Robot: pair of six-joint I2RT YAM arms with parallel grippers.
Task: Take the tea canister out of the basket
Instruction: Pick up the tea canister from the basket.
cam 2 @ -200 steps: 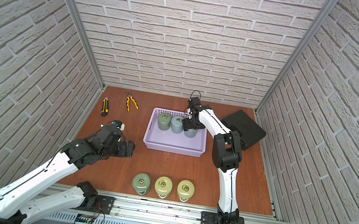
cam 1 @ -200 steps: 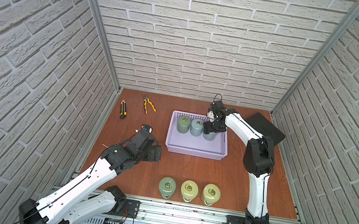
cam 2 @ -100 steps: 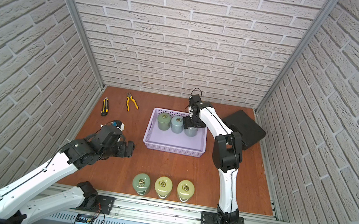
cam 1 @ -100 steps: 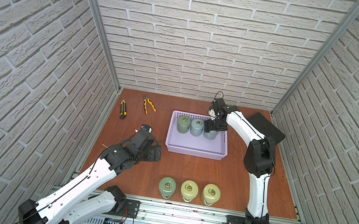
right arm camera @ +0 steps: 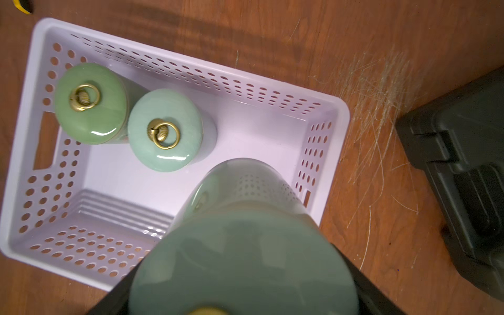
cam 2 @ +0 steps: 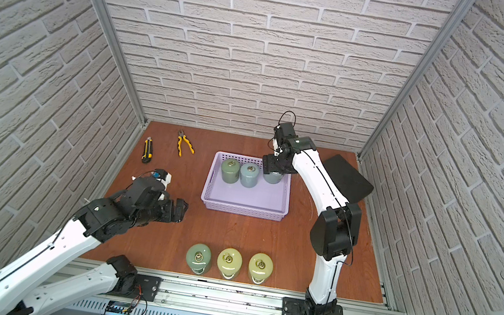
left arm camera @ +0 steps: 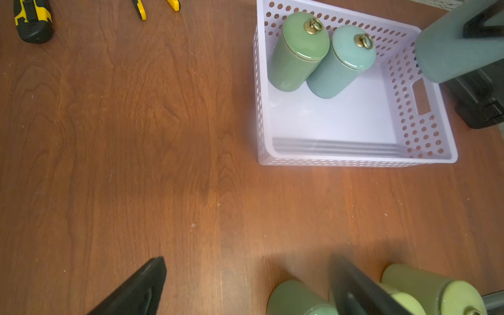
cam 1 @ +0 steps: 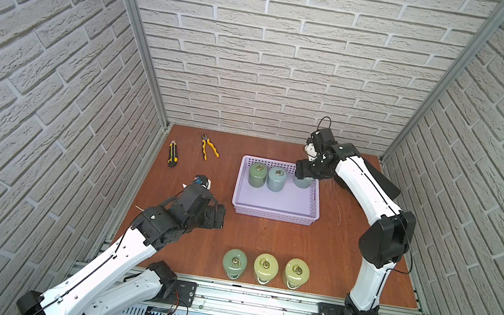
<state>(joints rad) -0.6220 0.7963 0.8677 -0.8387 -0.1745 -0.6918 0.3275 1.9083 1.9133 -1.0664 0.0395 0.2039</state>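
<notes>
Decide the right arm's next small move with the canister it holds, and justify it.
Probably carry the canister forward over the basket's bare half, toward the table. The right gripper is shut on it; it hangs over the back corner, seemingly above the rim, with two canisters one side and a black case the other.

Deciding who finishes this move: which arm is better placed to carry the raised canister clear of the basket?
Right. The right gripper is closed on the grey-green canister, holding it raised over a corner of the basket. The left gripper hangs open over the table, well away from it.
</notes>
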